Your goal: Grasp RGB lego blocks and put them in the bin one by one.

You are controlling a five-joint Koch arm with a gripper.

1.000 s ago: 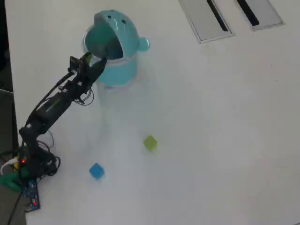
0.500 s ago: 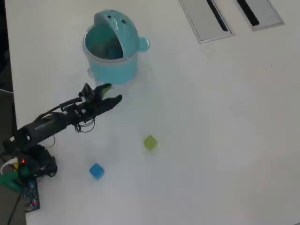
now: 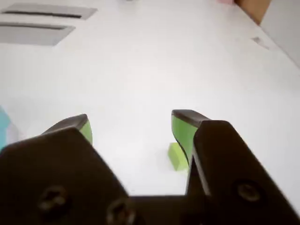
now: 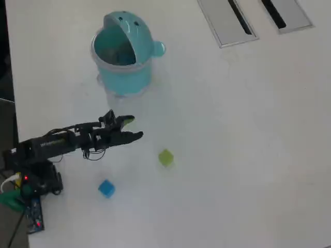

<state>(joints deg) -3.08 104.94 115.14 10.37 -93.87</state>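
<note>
The light-teal bin (image 4: pixel 124 77) stands at the upper left of the overhead view with its domed lid flipped open; in the wrist view only a sliver of the bin (image 3: pixel 3 127) shows at the left edge. A yellow-green block (image 4: pixel 166 157) lies on the white table, and a blue block (image 4: pixel 106 188) lies nearer the arm's base. My gripper (image 4: pixel 134 128) is open and empty, below the bin and left of the yellow-green block. In the wrist view the gripper (image 3: pixel 133 123) has its green-padded jaws wide apart, and the yellow-green block (image 3: pixel 176 156) lies just inside the right finger.
Two grey slotted panels (image 4: pixel 227 20) are set into the table at the top right of the overhead view; these panels (image 3: pixel 42 21) appear top left in the wrist view. The arm's base and cables (image 4: pixel 28 188) sit at the left table edge.
The gripper has left the bin's mouth and swung down and to the right over the table, towards the yellow-green block. It stays open. The blocks have not moved.
</note>
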